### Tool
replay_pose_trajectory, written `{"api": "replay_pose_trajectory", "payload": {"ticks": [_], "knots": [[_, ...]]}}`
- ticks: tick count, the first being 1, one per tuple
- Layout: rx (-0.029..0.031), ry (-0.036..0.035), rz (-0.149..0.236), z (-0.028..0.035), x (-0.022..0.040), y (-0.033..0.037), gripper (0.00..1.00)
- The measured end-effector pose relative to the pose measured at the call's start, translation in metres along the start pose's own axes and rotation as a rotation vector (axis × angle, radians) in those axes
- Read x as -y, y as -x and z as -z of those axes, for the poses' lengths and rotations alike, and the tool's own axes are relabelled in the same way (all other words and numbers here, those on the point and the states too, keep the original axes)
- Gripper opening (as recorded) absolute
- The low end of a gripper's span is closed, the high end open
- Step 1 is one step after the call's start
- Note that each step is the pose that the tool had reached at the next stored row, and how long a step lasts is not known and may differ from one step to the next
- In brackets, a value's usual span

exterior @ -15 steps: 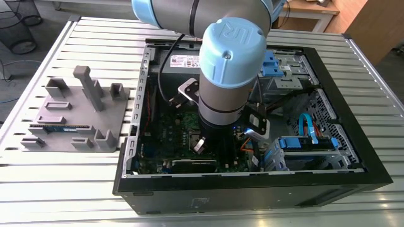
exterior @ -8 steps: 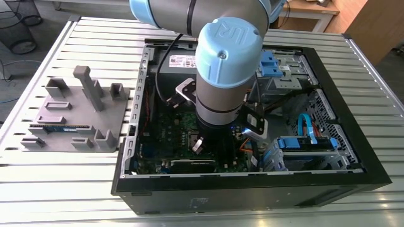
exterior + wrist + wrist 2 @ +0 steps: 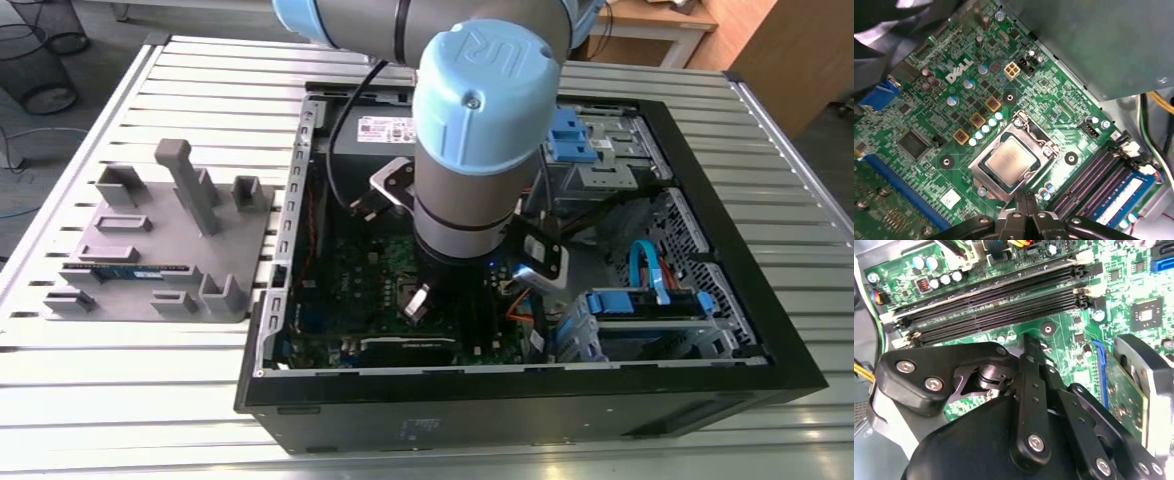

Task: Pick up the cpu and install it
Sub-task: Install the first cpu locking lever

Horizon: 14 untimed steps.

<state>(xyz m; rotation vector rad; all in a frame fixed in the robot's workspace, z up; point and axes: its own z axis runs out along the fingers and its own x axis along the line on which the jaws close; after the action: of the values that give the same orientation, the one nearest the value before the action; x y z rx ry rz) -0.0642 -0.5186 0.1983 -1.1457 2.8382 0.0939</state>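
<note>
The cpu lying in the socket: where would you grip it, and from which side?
Probably two opposite edges of the cpu, coming straight down from above. It lies flat, metal top up, closely ringed by the socket frame, so only its thin edges offer purchase and a sideways approach looks blocked.

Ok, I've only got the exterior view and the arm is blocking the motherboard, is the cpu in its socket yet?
Observer: Yes. In the first wrist view the cpu lies flat inside the metal socket frame.
Operator: Where's the gripper?
Observer: The gripper is shut by a corner of the socket frame, with nothing between its fingers.
Operator: Any memory fitted?
Observer: One memory stick stands in a slot.
</note>
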Motion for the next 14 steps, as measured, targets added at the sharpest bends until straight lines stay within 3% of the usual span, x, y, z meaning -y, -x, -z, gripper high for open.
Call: {"api": "replay_pose_trajectory", "payload": {"ticks": [10, 14], "knots": [[-0.0004, 0.0001, 0.0, 0.0335, -0.0009, 0.0032, 0.11], [-0.0001, 0.0003, 0.0, 0.0346, -0.0009, 0.0034, 0.11]]}}
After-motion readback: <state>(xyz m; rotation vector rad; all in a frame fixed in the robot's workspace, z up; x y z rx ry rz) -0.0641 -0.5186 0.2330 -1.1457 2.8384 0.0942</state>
